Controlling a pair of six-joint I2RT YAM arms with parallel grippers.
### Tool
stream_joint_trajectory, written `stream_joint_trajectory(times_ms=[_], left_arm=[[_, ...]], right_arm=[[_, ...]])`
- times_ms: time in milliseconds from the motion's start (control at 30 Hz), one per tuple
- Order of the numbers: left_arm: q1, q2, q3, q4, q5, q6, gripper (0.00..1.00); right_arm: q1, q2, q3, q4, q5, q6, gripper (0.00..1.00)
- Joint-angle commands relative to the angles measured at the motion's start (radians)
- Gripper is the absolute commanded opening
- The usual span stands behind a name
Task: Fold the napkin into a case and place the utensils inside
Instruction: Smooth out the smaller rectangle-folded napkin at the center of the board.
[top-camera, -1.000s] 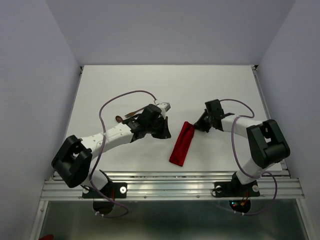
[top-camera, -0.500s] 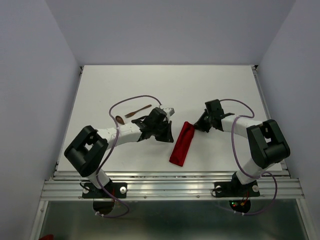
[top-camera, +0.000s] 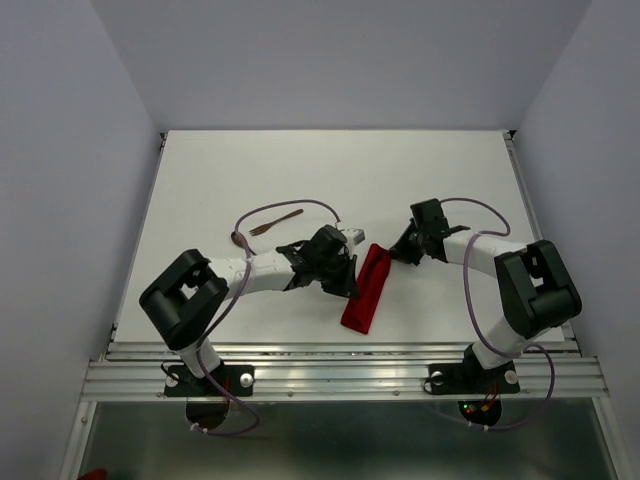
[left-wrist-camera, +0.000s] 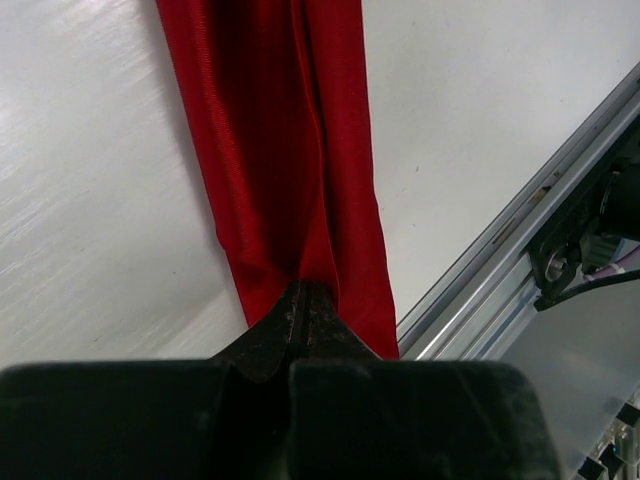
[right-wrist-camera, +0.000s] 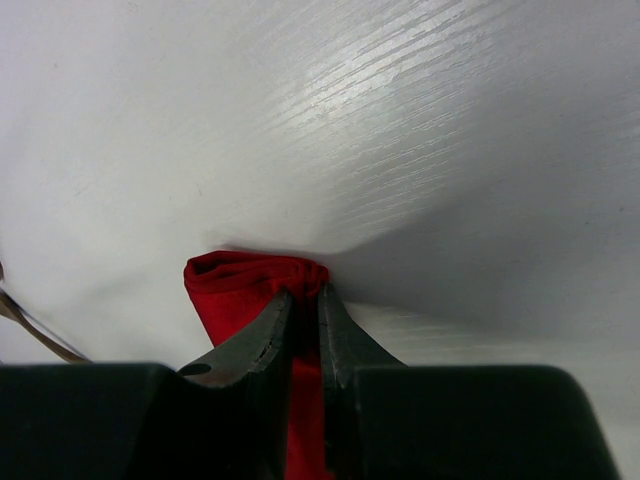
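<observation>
The red napkin (top-camera: 366, 290) lies mid-table as a narrow, long folded case, running from near the right gripper down toward the front rail. My right gripper (top-camera: 394, 252) is shut on its far end, and red cloth (right-wrist-camera: 235, 280) bunches between the jaws (right-wrist-camera: 303, 295). My left gripper (top-camera: 350, 282) is shut, its tips (left-wrist-camera: 305, 290) together right over the centre crease of the cloth (left-wrist-camera: 270, 130). Nothing shows held in them. Two dark wooden utensils lie on the table to the left, a fork (top-camera: 276, 222) and a spoon (top-camera: 238, 239), apart from both grippers.
A metal rail (top-camera: 340, 372) runs along the near table edge, close to the napkin's near end (left-wrist-camera: 500, 250). Grey walls enclose the white table (top-camera: 330, 170) at the left, back and right. A purple cable (top-camera: 290, 207) loops above the left arm.
My left arm has swung right, away from the utensils, until its shut gripper reached the napkin's left side. The right arm and the napkin's far end have stayed put.
</observation>
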Motion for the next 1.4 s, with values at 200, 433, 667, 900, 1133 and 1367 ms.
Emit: stream_joint_trajectory(times_ms=[200,433,667,900,1133,1367], left_arm=[[-0.041,0.038,0.025,0.143,0.084,-0.021,0.00],[-0.064,0.098,0.046,0.153,0.093,-0.003,0.00],[-0.064,0.107,0.045,0.150,0.095,-0.001,0.00],[-0.064,0.012,0.057,0.100,0.067,0.034,0.00],[-0.024,-0.049,0.062,0.100,0.056,0.034,0.00],[-0.012,0.107,0.112,0.090,0.029,-0.006,0.00]], right_arm=[[0.001,-0.013,0.014,-0.063,0.048,-0.037,0.01],[0.001,-0.020,0.003,-0.049,0.033,-0.043,0.01],[0.001,-0.043,-0.006,-0.063,0.048,-0.056,0.08],[0.001,-0.043,-0.009,-0.066,0.048,-0.065,0.10],[0.001,-0.042,-0.014,-0.057,0.045,-0.091,0.08],[0.001,-0.019,-0.006,-0.034,0.005,-0.135,0.08]])
